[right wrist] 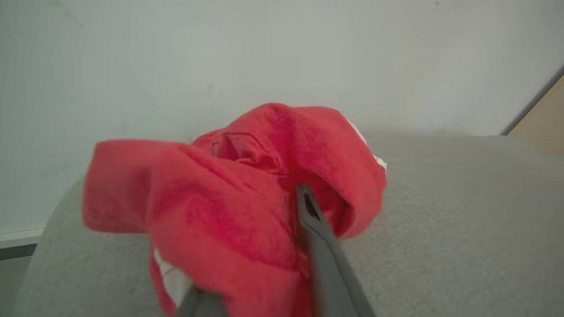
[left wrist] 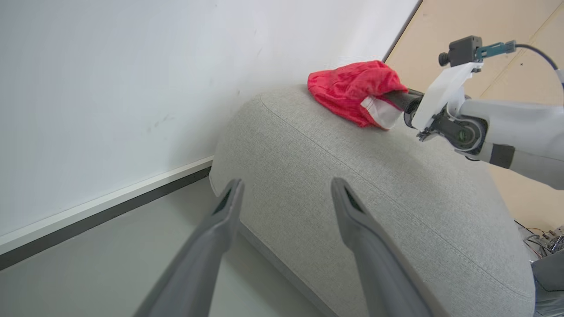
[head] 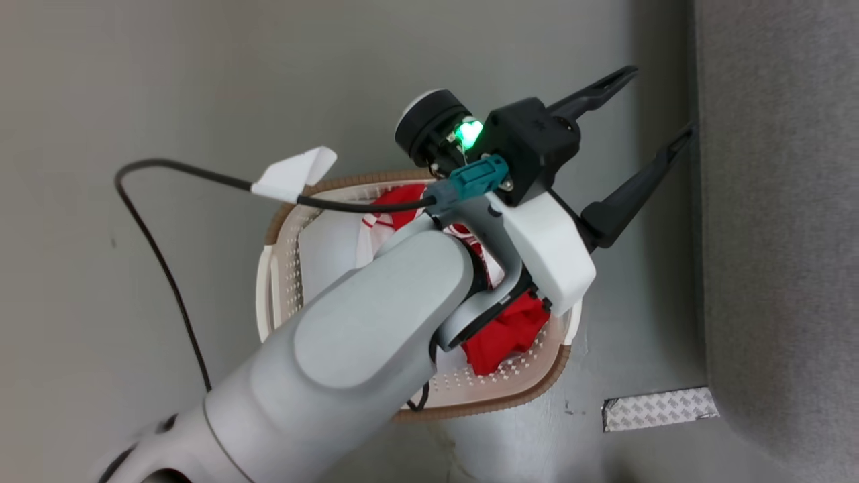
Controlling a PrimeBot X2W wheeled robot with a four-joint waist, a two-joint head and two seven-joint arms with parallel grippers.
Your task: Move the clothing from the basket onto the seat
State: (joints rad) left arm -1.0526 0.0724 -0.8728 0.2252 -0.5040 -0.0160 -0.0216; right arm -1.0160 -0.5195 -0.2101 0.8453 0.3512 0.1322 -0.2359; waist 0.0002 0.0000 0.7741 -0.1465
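While the left gripper [head: 659,100] hangs between the basket [head: 483,404] and the sofa [left wrist: 352,202], fingers spread wide with nothing in them, the right gripper [left wrist: 394,102] is letting go of a red garment [left wrist: 352,86]. That garment sits bunched on the sofa's rounded top, near the wall [left wrist: 132,66], its white trim beside the gripper; cloth covers one finger. More red clothes [head: 510,335] with white trim lie in the basket, which stands on the grey floor [head: 168,80] near the sofa, partly hidden under the left arm [head: 376,315].
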